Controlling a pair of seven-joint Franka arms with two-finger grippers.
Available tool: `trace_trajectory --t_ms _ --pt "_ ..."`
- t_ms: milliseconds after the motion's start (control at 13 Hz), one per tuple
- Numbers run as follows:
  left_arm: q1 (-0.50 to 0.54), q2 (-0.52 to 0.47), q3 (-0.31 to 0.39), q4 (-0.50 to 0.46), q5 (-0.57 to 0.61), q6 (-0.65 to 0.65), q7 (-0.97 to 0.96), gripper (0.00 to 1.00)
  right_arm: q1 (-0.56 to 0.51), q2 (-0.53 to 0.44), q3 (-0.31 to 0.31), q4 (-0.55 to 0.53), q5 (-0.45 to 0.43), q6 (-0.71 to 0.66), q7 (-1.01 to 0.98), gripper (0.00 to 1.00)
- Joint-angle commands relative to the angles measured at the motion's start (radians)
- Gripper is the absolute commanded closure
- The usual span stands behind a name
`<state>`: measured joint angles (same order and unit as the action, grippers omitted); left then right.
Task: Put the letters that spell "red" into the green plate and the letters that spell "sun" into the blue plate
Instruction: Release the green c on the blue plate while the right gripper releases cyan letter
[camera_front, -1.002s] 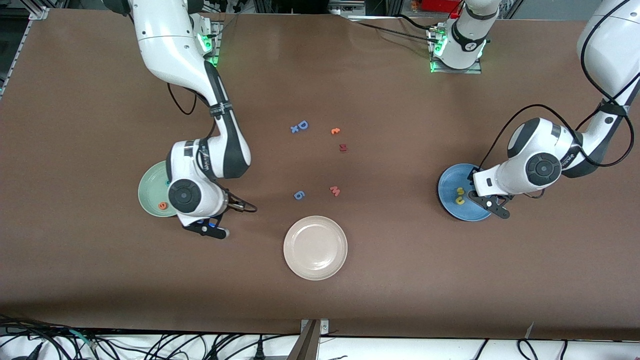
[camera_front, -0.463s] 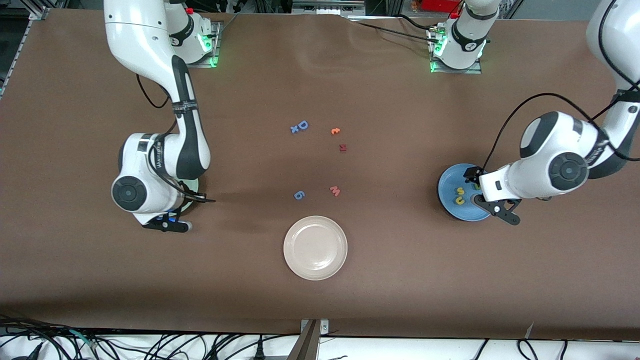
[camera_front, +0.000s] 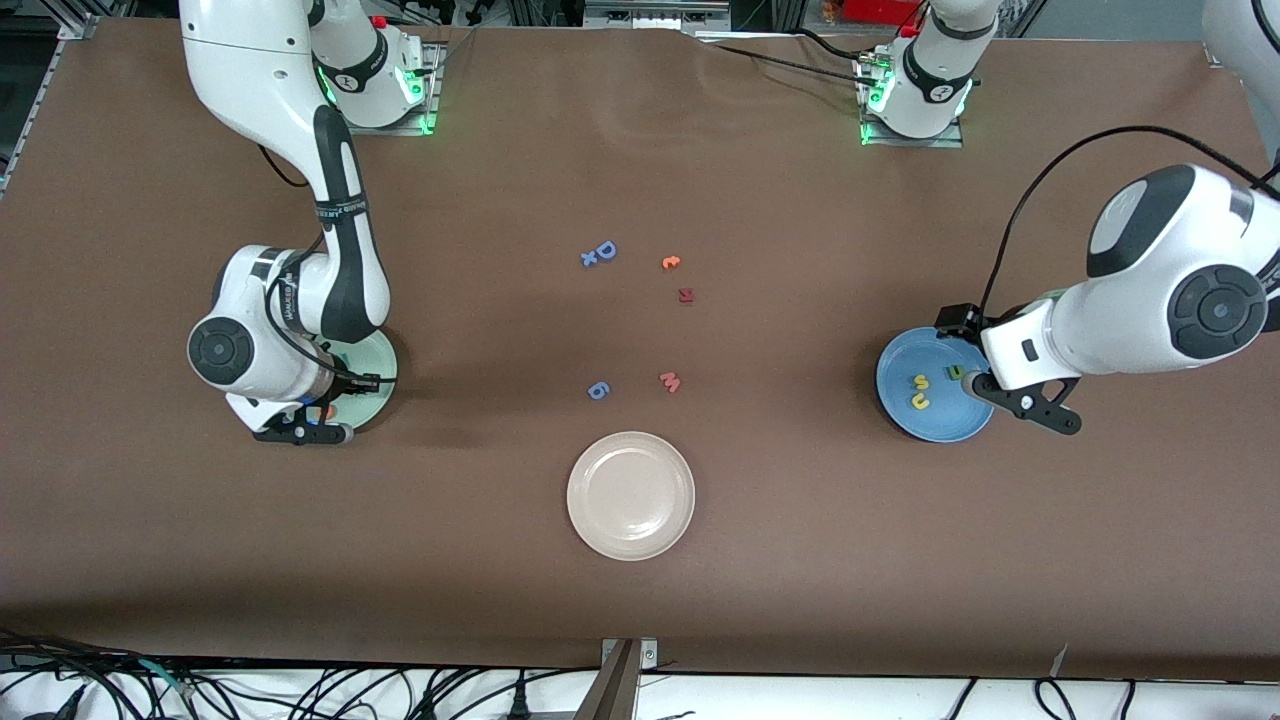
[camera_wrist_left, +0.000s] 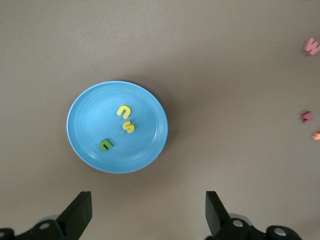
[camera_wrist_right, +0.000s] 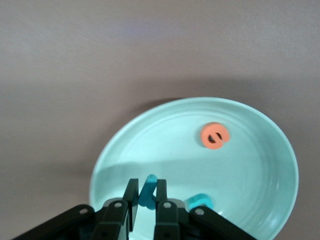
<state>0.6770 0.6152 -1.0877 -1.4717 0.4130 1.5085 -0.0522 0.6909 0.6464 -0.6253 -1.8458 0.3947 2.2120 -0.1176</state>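
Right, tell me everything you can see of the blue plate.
The blue plate is round, plain medium blue and glossy, with a shallow raised rim and faint rings inside. It lies flat on the brown table at the left arm's end. Three small foam letters rest in it: a yellow u, a yellow s close beside it, and a dark green letter lying apart from them. The left gripper hangs open above the table beside the plate, touching neither plate nor letters.
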Motion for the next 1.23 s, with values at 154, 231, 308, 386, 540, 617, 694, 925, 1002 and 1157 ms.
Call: trace_trajectory --t_ms 154,231,308,386,540,617,694,925,1002,1157 --pt "-0.111 -0.096 0.107 0.151 -0.034 -0.116 -0.015 0.00 0.012 -0.063 0.001 -0.089 -0.001 0.063 -0.017 0.53" --pt "-0.134 -0.135 0.162 0.165 -0.083 -0.113 -0.015 0.00 0.012 -0.063 0.001 -0.085 0.003 0.061 -0.013 0.15" --pt "-0.170 -0.164 0.249 0.177 -0.138 -0.109 -0.017 0.00 0.012 -0.068 -0.001 -0.081 0.004 0.057 -0.013 0.01" --pt "-0.229 -0.181 0.352 0.203 -0.205 -0.105 -0.018 0.00 0.012 -0.074 -0.001 -0.079 0.003 0.057 -0.017 0.01" --pt "-0.383 -0.228 0.644 0.209 -0.340 -0.085 -0.012 0.00 0.012 -0.086 -0.001 -0.078 0.003 0.049 -0.016 0.01" --pt "-0.471 -0.248 0.763 0.206 -0.359 -0.077 -0.011 0.00 0.012 -0.093 0.001 -0.072 0.003 0.032 0.001 0.01" --pt "-0.538 -0.277 0.825 0.194 -0.358 -0.073 -0.018 0.00 0.013 -0.097 0.007 -0.060 0.003 0.008 0.042 0.01" --pt "-0.657 -0.362 0.912 0.150 -0.355 0.010 -0.017 0.00 0.039 -0.109 0.009 -0.030 0.003 -0.060 0.130 0.00" --pt "-0.698 -0.391 0.966 0.119 -0.359 0.041 -0.006 0.00 0.039 -0.113 0.009 -0.015 0.003 -0.080 0.151 0.01" --pt "-0.714 -0.481 0.985 0.001 -0.375 0.096 -0.006 0.00 0.041 -0.116 0.009 0.028 0.003 -0.156 0.196 0.01"
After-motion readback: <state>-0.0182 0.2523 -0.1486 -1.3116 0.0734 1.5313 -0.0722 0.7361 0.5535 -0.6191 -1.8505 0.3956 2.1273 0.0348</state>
